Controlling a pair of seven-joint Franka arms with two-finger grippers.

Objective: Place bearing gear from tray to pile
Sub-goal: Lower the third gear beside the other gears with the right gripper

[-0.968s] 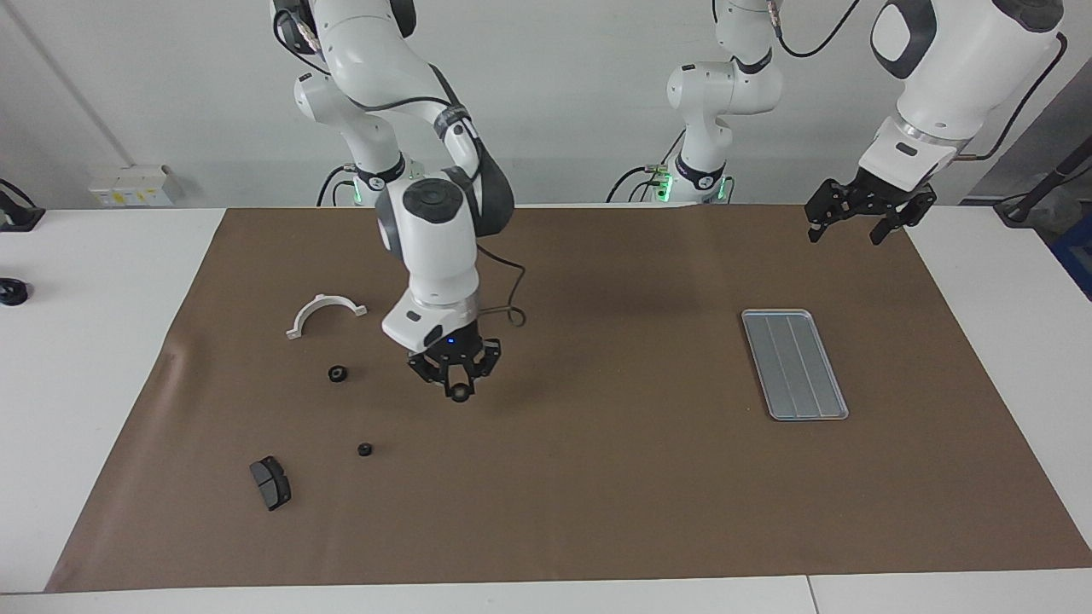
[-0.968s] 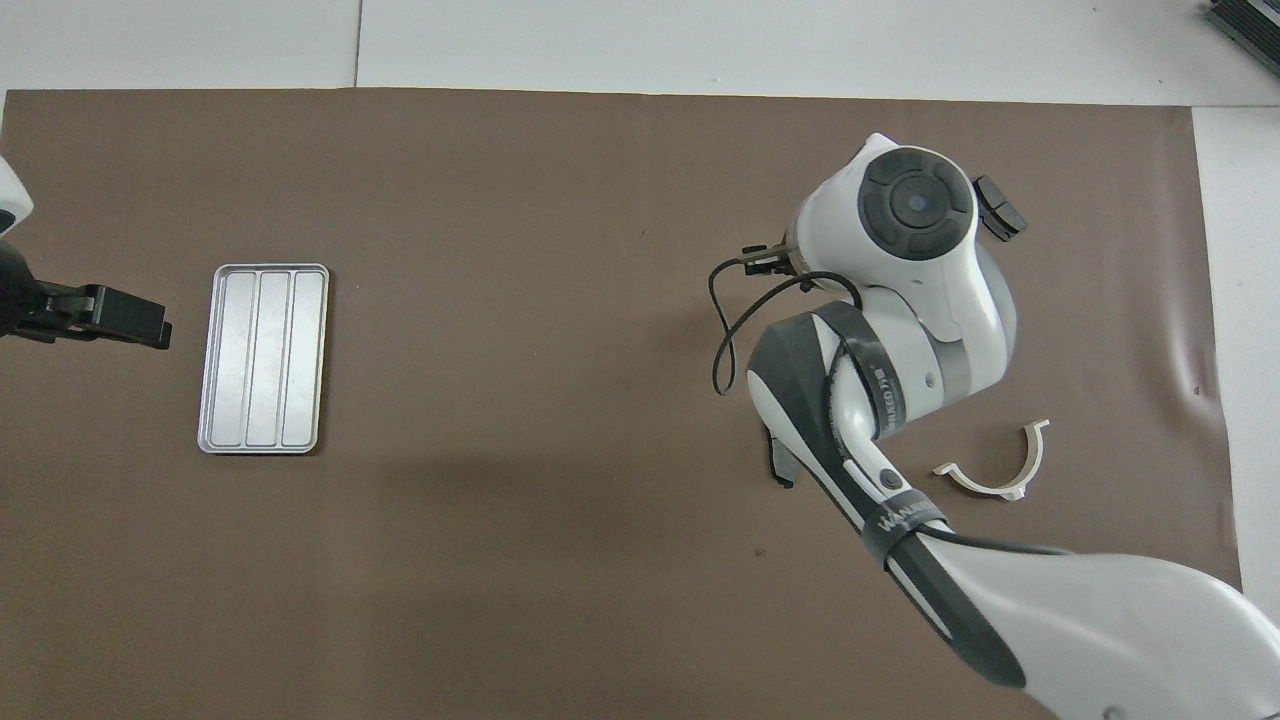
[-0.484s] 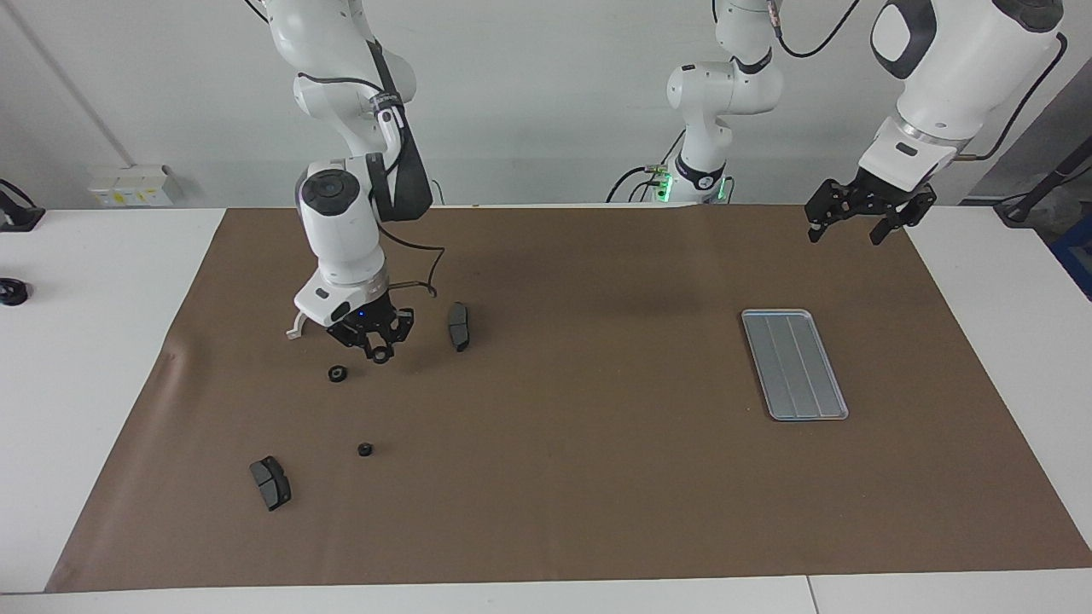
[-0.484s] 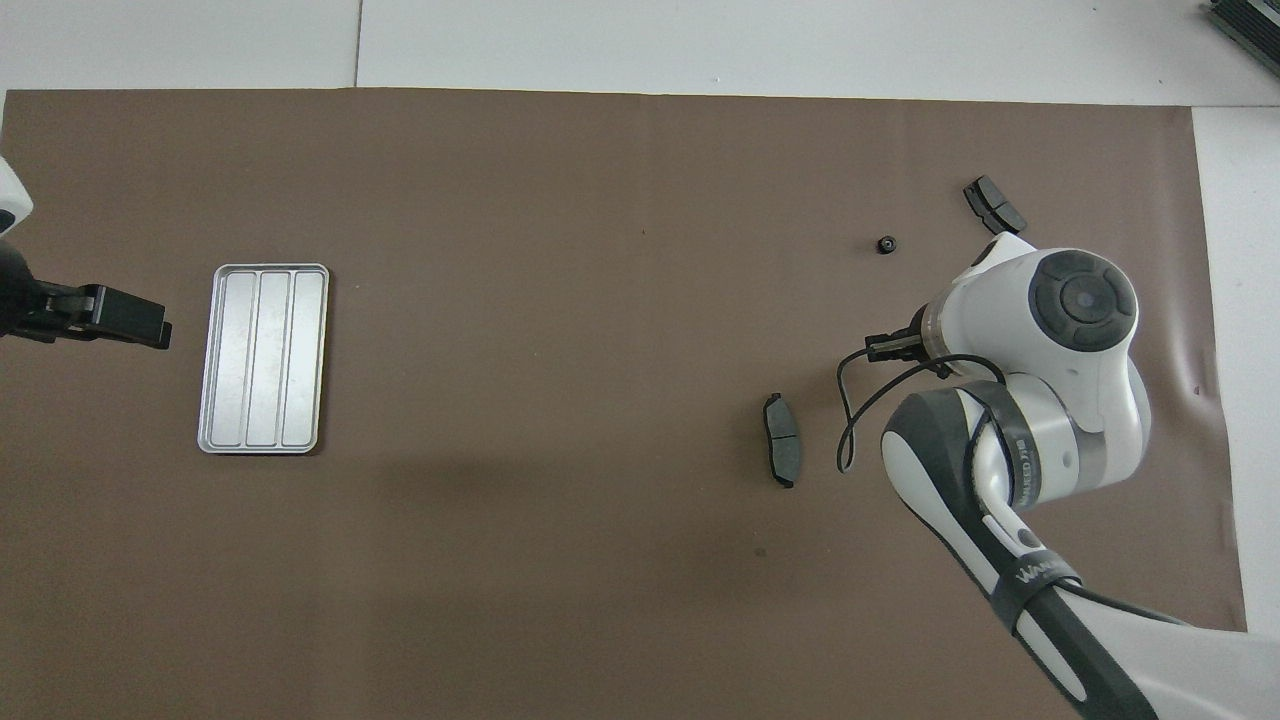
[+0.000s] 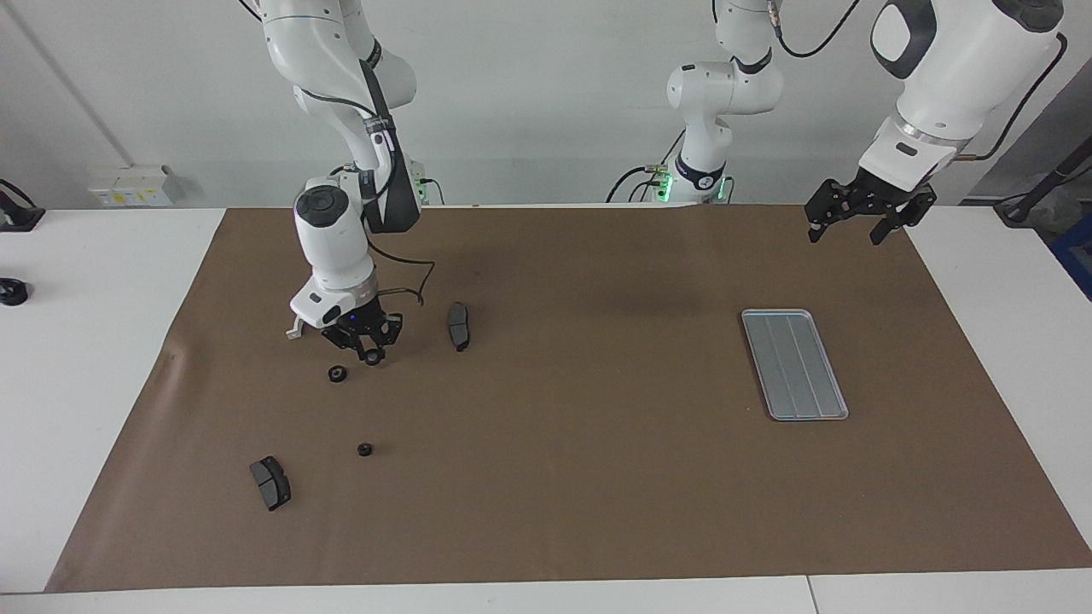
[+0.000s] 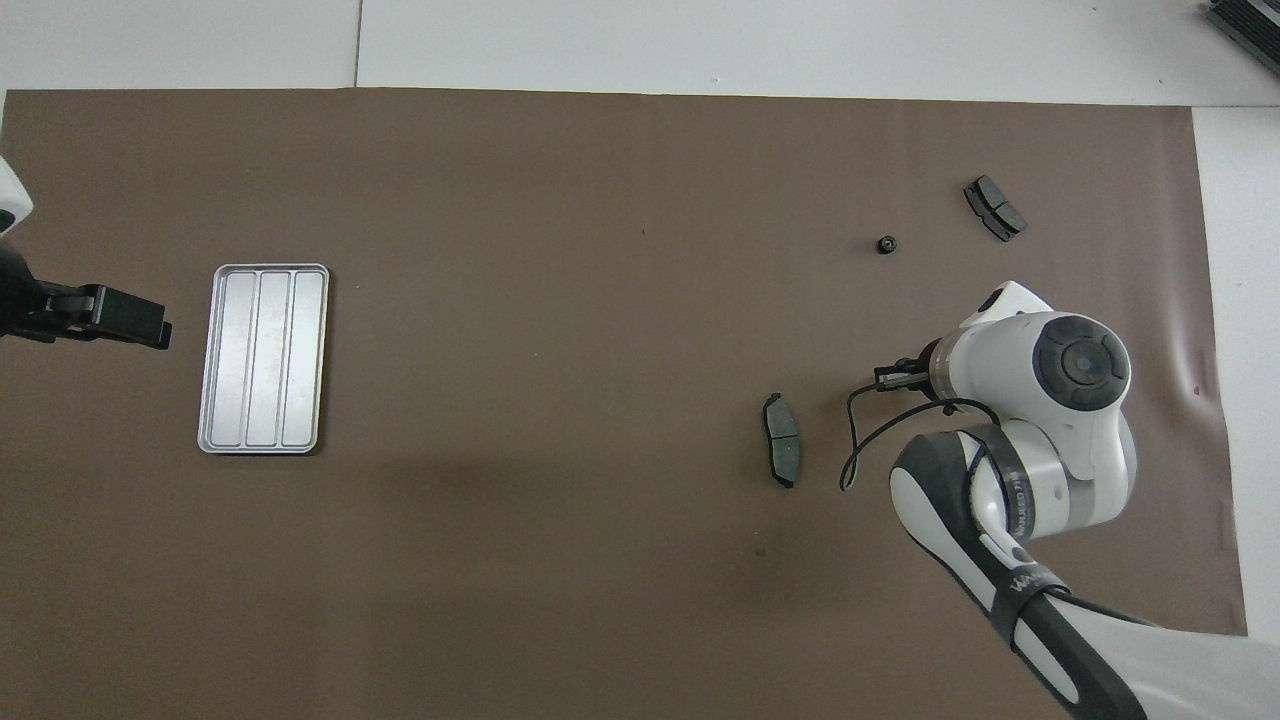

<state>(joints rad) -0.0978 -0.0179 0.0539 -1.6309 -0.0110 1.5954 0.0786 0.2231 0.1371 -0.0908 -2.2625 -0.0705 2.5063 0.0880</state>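
Observation:
My right gripper (image 5: 370, 355) is shut on a small dark bearing gear (image 5: 373, 360), held low over the mat among the pile. It hangs beside the white half-ring bracket (image 5: 294, 329), which the arm mostly hides. In the overhead view the arm covers this gripper. The pile also has a brake pad (image 5: 459, 325) (image 6: 782, 452), a second brake pad (image 5: 270, 482) (image 6: 994, 207) and two loose gears (image 5: 338, 373) (image 5: 365, 448). The silver tray (image 5: 793, 364) (image 6: 263, 358) lies toward the left arm's end with nothing in it. My left gripper (image 5: 857, 226) (image 6: 125, 318) waits open in the air beside the tray.
A brown mat (image 5: 597, 477) covers most of the white table. A black cable (image 6: 860, 440) loops from the right wrist near the brake pad. A small dark object (image 5: 13, 292) lies on the bare table off the mat at the right arm's end.
My right gripper has carried the gear from the middle of the mat toward the right arm's end and lowered it beside the bracket. The left arm has not moved.

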